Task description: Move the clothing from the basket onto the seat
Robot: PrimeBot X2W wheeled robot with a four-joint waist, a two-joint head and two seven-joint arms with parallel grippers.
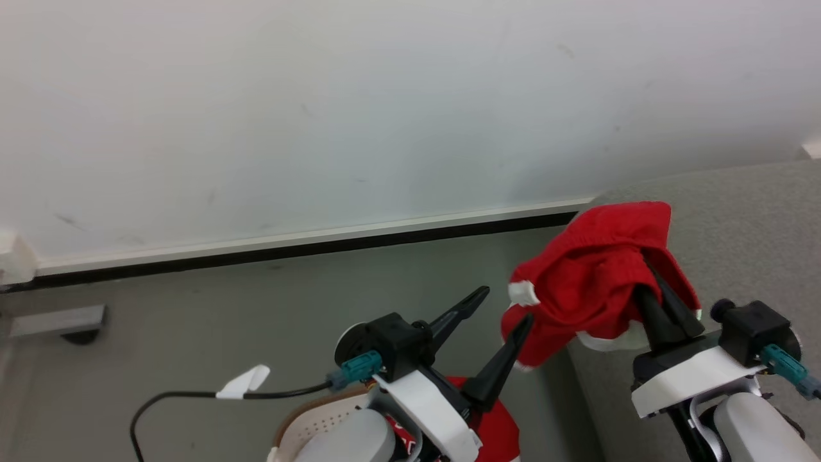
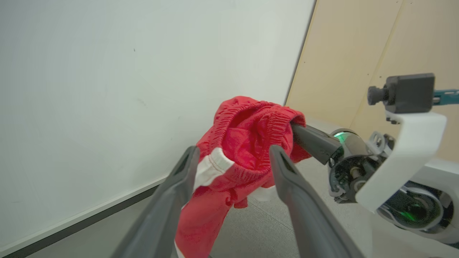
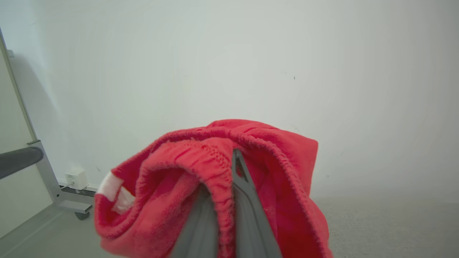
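**Shorts hanging in mid-air near sofa edge, jersey lying in basket**

Lying in the white basket point(image 1: 314, 418) at the bottom of the head view: a red jersey point(image 1: 499, 428), partly hidden behind the left arm. Pinching the red shorts point(image 1: 593, 282) at the elastic waistband with the right gripper point(image 1: 649, 277), fingers clenched on the fabric. Hanging bunched in mid-air near the rounded edge of the grey sofa point(image 1: 744, 237), waistband up, white-trimmed legs drooping floorward, long axis roughly upright. Spreading the left gripper point(image 1: 507, 305) wide, released, just beside the shorts.
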